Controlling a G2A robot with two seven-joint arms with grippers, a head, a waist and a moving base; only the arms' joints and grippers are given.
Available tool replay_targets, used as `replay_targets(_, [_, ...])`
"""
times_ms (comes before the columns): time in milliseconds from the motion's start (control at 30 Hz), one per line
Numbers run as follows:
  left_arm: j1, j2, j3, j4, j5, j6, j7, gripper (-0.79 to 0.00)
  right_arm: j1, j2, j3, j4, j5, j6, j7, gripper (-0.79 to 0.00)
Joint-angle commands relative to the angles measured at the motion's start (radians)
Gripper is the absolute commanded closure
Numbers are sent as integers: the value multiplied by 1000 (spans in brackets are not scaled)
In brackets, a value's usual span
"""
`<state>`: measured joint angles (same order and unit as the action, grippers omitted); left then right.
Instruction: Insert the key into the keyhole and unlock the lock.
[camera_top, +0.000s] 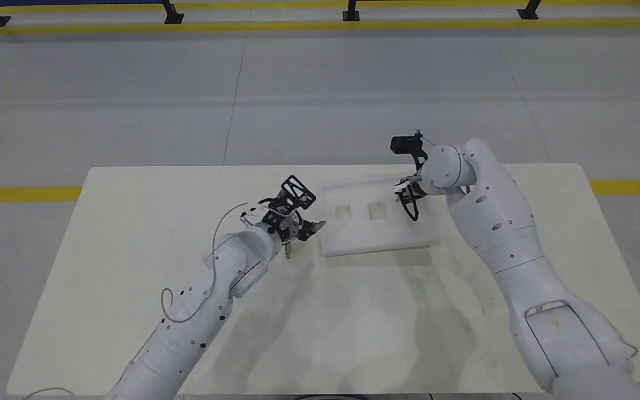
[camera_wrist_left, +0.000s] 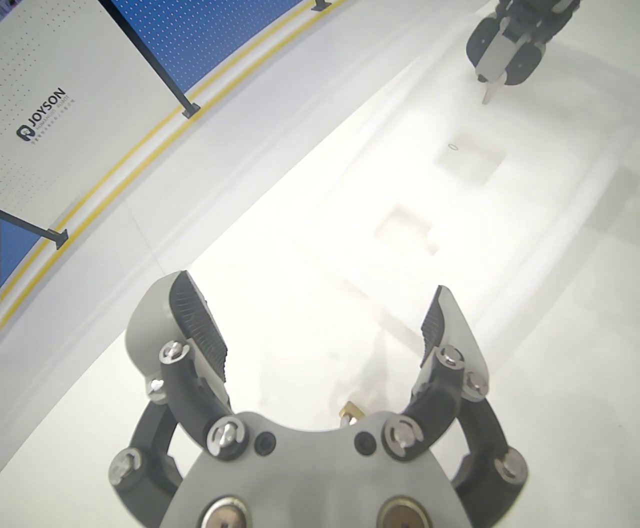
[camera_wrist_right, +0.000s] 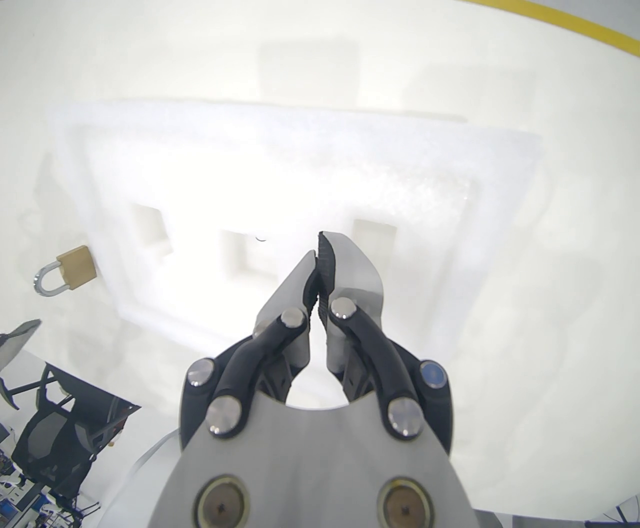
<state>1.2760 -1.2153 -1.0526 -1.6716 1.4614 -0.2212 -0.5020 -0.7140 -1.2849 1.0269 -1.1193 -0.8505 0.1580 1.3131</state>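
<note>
The wide-jawed left gripper (camera_wrist_left: 310, 290) could shove the padlock (camera_wrist_right: 75, 267), 9 o'clock of the foam (camera_top: 380, 236); the right gripper (camera_wrist_right: 318, 255) may twist its pinched key (camera_wrist_left: 487, 94).

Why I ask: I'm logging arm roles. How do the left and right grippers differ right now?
The left gripper is open and empty; the right gripper is shut on the key. The left gripper is near the padlock, beside the foam block; the right gripper is above the block. Both have ribbed black pads.
</note>
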Motion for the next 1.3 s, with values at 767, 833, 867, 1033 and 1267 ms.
replay_targets(767, [-120,-52,114,188,7,75,-101,-785,11,-2,-16,16,8,-14,-1,0])
replay_targets(833, [-126,-54,116,194,13,76,-109,-785,13,-3,-17,18,8,-17,-2,0])
replay_targets(867, [-129,-55,118,199,15,77,-113,-785,14,-3,-18,19,9,-17,-2,0])
replay_targets(1033, [-143,-61,130,225,41,78,-132,-785,20,-5,-23,20,11,-17,-2,0])
replay_targets(1267, [-154,-69,140,251,51,73,-151,-785,23,-6,-30,22,10,-18,-2,0])
